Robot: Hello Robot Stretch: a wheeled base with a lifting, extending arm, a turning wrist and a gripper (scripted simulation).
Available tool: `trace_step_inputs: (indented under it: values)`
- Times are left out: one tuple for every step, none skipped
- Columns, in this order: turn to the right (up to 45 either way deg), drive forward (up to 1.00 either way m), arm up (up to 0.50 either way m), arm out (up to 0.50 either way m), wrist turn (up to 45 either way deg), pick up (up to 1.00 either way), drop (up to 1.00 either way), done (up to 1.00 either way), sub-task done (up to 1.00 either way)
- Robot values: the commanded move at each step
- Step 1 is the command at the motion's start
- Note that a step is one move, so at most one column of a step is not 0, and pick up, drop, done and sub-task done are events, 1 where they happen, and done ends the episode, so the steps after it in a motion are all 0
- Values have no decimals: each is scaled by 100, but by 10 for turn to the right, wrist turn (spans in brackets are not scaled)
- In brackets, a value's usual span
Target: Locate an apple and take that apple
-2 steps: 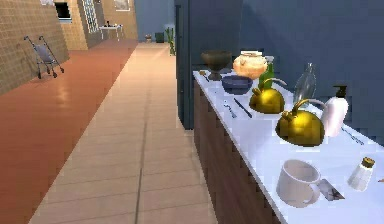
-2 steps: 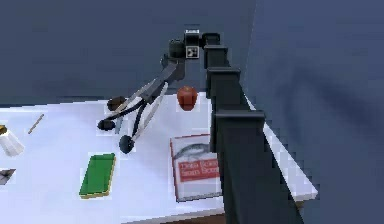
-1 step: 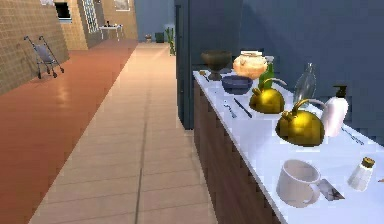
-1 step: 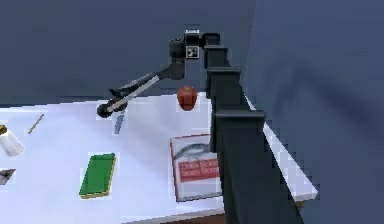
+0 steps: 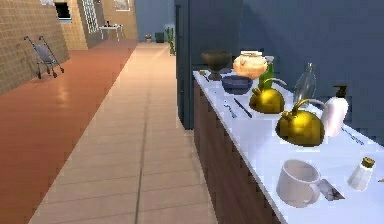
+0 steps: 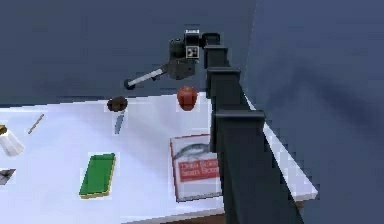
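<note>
The long white countertop (image 6: 60, 150) bears everything here. Beside the dark square-bar arm (image 6: 235, 130), near its far end, sits the small round red apple (image 6: 187, 97). The dark two-finger gripper (image 6: 135, 82) points away from it, and I cannot tell how its fingers stand or whether it holds anything. The next move likely calls for bringing the fingers back level with the apple, slowly. In the forward view, the white mug (image 5: 298, 182), tan pot (image 5: 250, 64), dark bowl (image 5: 216, 60) and blue bowl (image 5: 237, 83) hide their contents.

Probably a home kitchen: counter (image 5: 258, 140) with kettles (image 5: 300, 126) and mug (image 5: 297, 183).
</note>
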Motion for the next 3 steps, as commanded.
trace_step_inputs:
  values:
    - [0,0,0,0,450,0,0,0,0]
    - [0,0,0,0,30,0,0,0,0]
    - [0,0,-10,0,0,0,0,0,0]
